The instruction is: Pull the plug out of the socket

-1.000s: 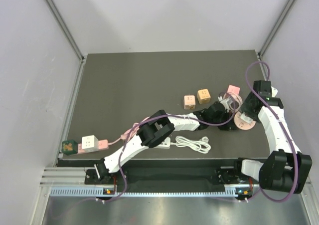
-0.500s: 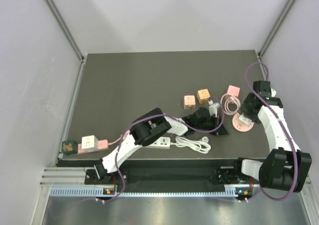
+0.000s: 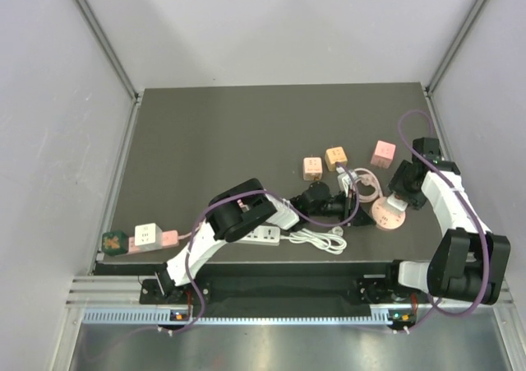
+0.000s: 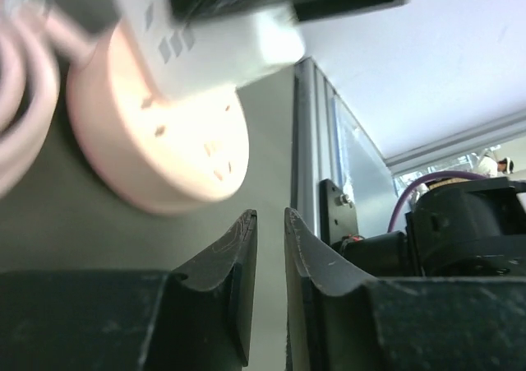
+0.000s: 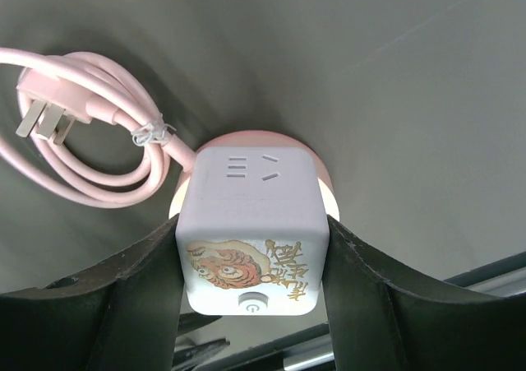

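Near the right edge of the matte table (image 3: 214, 141), the glossy white cube (image 5: 251, 223) on the round pink socket (image 4: 156, 141) is gripped by the right fingers (image 5: 123, 305). The pink plug (image 5: 37, 122) lies loose alongside. The left fingers (image 4: 222, 280) are slightly parted, empty.

This is a robotics lab test cell. The dark table (image 3: 205, 141) under the left gripper (image 3: 355, 192) and right gripper (image 3: 393, 208) is boxed in by plain white panels (image 3: 271, 25) on aluminium posts (image 3: 99, 38). Back from both grippers, at the arm bases, runs a slotted aluminium rail (image 3: 271, 313). Purple cables (image 3: 402, 131) loop along the arms. Only sample hardware lies about: coloured cube sockets (image 3: 312, 168) just beyond the left gripper, and a white cube socket (image 5: 253, 223) between the right gripper's fingers.
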Controlling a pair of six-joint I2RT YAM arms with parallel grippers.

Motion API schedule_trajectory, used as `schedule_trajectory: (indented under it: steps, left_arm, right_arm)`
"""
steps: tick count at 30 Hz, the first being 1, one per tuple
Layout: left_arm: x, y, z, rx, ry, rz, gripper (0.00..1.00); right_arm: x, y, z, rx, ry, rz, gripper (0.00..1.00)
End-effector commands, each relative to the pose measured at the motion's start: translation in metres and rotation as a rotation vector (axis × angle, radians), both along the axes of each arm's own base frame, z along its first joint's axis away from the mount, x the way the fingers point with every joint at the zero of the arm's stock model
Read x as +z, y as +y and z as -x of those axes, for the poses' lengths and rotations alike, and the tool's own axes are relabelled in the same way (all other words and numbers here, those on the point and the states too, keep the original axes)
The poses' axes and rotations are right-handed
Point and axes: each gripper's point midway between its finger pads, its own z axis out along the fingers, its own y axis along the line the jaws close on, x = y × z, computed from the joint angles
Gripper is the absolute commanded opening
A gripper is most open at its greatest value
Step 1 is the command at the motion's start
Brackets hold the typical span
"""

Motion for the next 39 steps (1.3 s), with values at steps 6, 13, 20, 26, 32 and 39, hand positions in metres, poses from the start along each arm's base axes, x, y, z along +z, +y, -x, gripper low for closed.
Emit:
schedule_trajectory:
  steps: [6,13,20,26,32,39]
  left_arm:
    - [0.049,-0.013,0.002,-0.048,-0.074,0.138,0.24]
    - [0.018,-0.031,-0.004,-0.037,-0.034,0.026,0.22]
    - [0.005,-0.038,-0.003,-0.035,-0.020,-0.016,0.20]
    - [-0.003,-0.039,-0.005,-0.030,-0.007,-0.041,0.18]
    - [-0.012,-0.043,-0.010,-0.014,0.011,-0.067,0.15]
    - [-0.029,-0.045,-0.018,0.031,0.051,-0.140,0.10]
  right_arm:
    - [-0.007,0.014,-0.001,0.057,0.009,-0.080,0.11]
    - [-0.003,0.018,-0.003,0.081,-0.013,-0.080,0.46]
    - [-0.004,0.019,-0.005,0.090,-0.012,-0.069,0.78]
    - [-0.005,0.019,-0.006,0.096,-0.007,-0.062,0.83]
    - [-0.005,0.018,-0.008,0.088,-0.014,-0.047,0.75]
    - [-0.009,0.016,-0.012,0.072,-0.022,-0.039,0.73]
